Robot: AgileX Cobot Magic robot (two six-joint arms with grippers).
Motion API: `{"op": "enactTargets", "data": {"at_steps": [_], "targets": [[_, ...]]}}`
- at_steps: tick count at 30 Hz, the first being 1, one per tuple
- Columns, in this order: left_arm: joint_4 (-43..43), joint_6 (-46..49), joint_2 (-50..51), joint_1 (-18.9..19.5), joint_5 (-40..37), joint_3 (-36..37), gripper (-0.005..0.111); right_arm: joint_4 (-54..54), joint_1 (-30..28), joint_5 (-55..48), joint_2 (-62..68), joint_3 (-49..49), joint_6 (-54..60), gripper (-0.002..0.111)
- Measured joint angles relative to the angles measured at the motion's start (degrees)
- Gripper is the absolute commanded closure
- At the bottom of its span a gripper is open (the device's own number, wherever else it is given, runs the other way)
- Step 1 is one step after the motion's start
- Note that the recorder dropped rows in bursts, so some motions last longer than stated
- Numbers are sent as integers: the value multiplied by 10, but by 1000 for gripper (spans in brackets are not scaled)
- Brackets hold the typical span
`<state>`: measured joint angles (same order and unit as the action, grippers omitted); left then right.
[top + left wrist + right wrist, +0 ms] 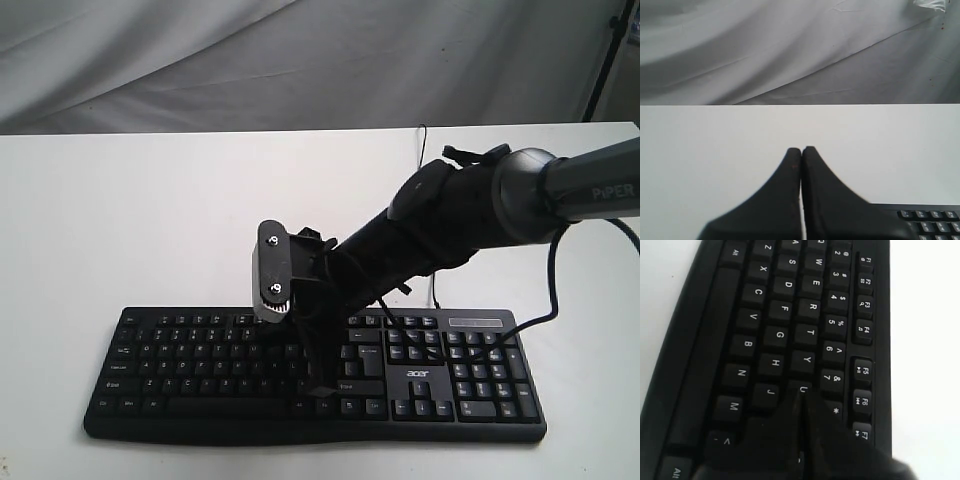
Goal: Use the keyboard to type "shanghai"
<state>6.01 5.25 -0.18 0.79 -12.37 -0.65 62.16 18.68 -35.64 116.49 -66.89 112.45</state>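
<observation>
- One keyboard (180, 362) is lying flat along the near edge of a white table (150, 220), its number pad at the right of the exterior view. Wide bare tabletop is stretching behind it and to its left.
- A thin black cable (421, 145) is running from behind the keyboard toward the table's far edge, where a creased grey cloth backdrop (250, 60) is hanging.
- One arm, the right arm (560, 185), is showing in the exterior view. It is reaching in from the right and slanting down across the keyboard's middle, with a grey wrist camera housing (272, 272) at its front.
- The right gripper (801, 392) is pointing its two smooth, tapering black fingers, pressed together with no gap, at the U key. Whether they are pushing it down cannot be told.
- The left gripper (801, 149) is hanging over bare table beside a corner of the keyboard, its two matte black fingers likewise pressed together and holding nothing.
- The keys are matte black plastic with white legends, sitting in straight rows. A white "acer" logo is showing near the arrow keys.
</observation>
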Motion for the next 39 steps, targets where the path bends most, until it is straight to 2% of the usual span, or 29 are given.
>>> {"op": "enactTargets", "data": {"at_steps": [39], "targets": [[0,0,0,0,0,0,106,21,0,-3,20,0,22,108]]}}
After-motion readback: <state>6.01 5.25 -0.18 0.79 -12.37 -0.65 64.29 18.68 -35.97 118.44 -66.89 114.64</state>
